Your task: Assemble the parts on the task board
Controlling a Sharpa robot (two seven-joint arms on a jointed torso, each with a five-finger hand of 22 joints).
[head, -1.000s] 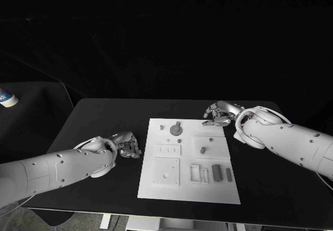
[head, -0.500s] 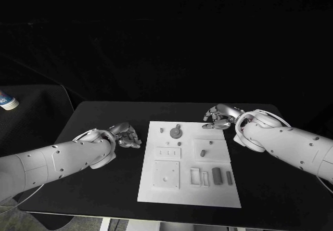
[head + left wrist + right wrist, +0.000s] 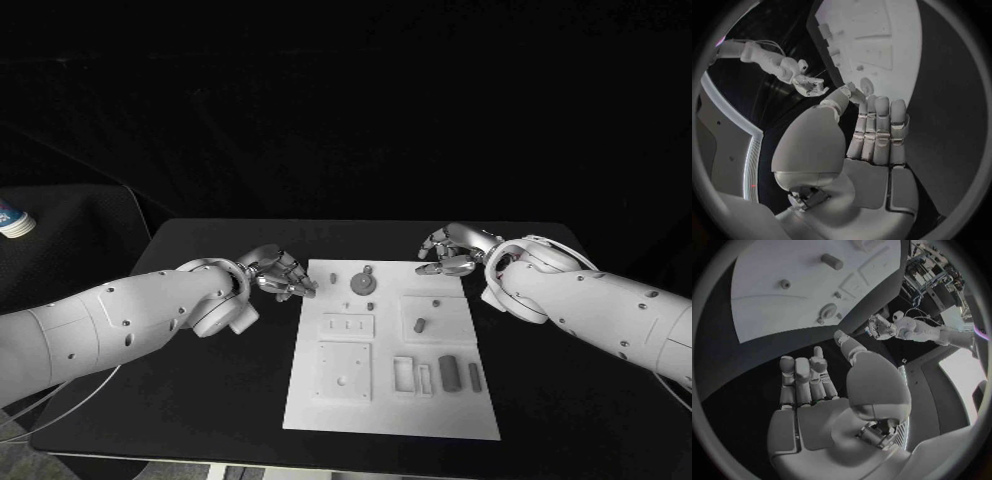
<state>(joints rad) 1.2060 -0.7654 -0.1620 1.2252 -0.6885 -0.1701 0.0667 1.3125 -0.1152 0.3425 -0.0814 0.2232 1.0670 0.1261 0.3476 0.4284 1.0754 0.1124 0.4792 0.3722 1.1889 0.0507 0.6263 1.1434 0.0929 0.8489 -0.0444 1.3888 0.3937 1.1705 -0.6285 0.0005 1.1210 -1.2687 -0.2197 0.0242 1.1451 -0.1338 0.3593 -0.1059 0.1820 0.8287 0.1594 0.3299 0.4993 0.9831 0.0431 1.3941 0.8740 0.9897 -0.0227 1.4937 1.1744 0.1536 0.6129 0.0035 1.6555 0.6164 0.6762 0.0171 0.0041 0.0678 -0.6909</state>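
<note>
The white task board [image 3: 335, 395] lies in the middle of the black table. Grey parts sit on it: a round keyed piece [image 3: 364, 281] near the far edge, a short peg [image 3: 420, 324] mid-board, and two dark bars [image 3: 450, 369] at the near right. My left hand [image 3: 274, 272] hovers beside the board's far left corner, fingers curled toward the thumb. My right hand [image 3: 447, 250] is at the far right corner, fingers loosely extended with nothing in them [image 3: 807, 385]. The right wrist view shows the board [image 3: 767, 305] and the keyed piece [image 3: 826, 310].
Several recessed slots and raised blocks [image 3: 348, 358] mark the board's near half. Bare black table [image 3: 202, 380] runs along both sides of the board. A small white container [image 3: 15, 221] sits off the table at the far left.
My left hand has moved away from me along the board's left edge to its far corner. The right hand has stayed near the far right corner. The camera has shifted slightly.
</note>
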